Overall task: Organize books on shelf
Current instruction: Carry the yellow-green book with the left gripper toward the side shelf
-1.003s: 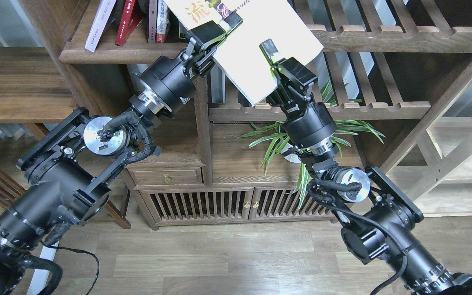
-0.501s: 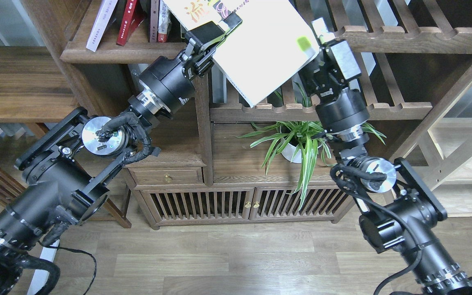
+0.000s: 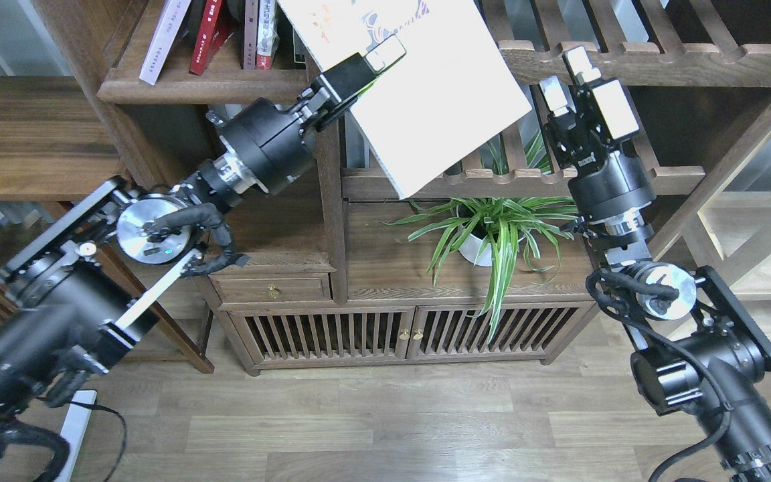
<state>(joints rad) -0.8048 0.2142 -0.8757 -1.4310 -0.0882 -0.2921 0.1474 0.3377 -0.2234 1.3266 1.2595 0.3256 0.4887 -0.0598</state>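
the left gripper (image 3: 367, 65) pinches the white book (image 3: 425, 94) by one edge, holding it tilted in the air in front of the shelf (image 3: 205, 84). the right gripper (image 3: 569, 73) stands spread and apart from it. held at one edge only, the book could sag or slip (or clip the slatted rack (image 3: 626, 57)). cover writing is too cropped to read.

Walnut bookcase rm, wood-plank floor.
Floor (image 3: 385, 428) was pale planks; low cabinet (image 3: 392, 335) w/ slatted doors & brass knobs stood on it, small drawer (image 3: 272, 289) at left, potted spider plant (image 3: 492, 234) on top, slatted racks (image 3: 626, 60) above.
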